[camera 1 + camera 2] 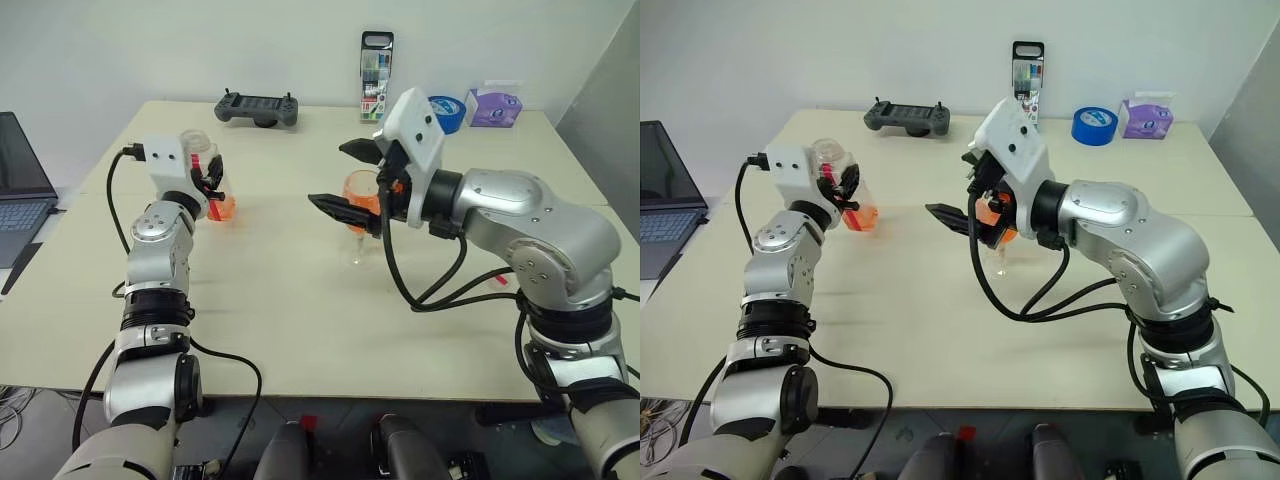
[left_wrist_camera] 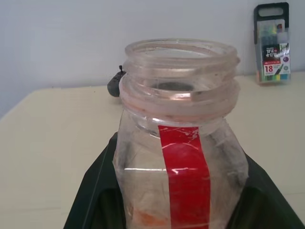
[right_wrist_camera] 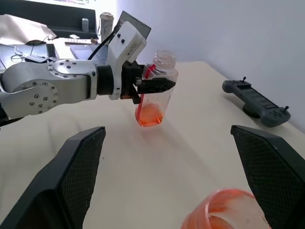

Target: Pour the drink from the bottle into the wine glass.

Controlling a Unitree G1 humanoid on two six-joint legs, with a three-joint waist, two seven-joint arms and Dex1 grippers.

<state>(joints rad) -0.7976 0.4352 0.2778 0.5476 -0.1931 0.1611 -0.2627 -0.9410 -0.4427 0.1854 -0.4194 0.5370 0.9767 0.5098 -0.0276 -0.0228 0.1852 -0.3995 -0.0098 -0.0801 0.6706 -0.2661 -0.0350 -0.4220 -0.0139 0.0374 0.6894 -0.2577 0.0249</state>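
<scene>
My left gripper (image 3: 155, 86) clamped on bottle (image 3: 155, 90), fingers closed around its middle; bottle upright, cap off, little drink (image 3: 150, 114) left at bottom. My right gripper (image 1: 350, 180) spread wide, holding nothing; wine glass (image 1: 360, 205) with orange drink on table (image 1: 300, 320) just behind and below its fingers, not gripped.

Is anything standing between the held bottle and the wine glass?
No. The right gripper hangs open around the wine glass, its fingers pointing toward the bottle in the left gripper. The table between them carries nothing.
</scene>
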